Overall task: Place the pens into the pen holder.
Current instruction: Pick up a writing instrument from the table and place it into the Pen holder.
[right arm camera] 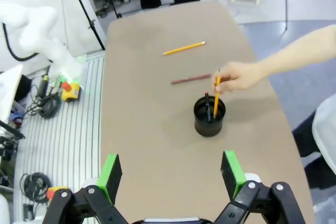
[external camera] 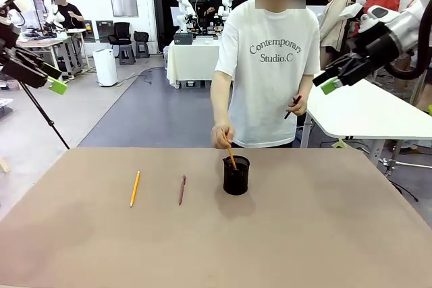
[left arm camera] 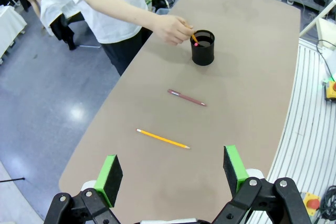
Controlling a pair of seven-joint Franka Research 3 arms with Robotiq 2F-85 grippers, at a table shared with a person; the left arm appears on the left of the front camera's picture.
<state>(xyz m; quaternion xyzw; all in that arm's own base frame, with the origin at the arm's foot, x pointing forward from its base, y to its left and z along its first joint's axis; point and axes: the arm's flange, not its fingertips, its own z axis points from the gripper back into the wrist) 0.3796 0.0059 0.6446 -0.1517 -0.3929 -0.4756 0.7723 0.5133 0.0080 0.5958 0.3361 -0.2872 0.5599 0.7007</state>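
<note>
Surface (external camera: 337, 234) carried a yellow pen (external camera: 135, 189) and a reddish-brown pen (external camera: 182, 189) flat between its left edge and the pen holder (external camera: 236, 175), where a hand (external camera: 223, 135) held a third pen (external camera: 230, 156). Left tool (left arm camera: 171, 167) and right tool (right arm camera: 170, 169) gaped open.

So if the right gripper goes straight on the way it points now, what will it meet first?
Probably the bare table, just short of the holder; nothing shows in between. The right gripper is open and high up, so depth is hard to judge.
</note>
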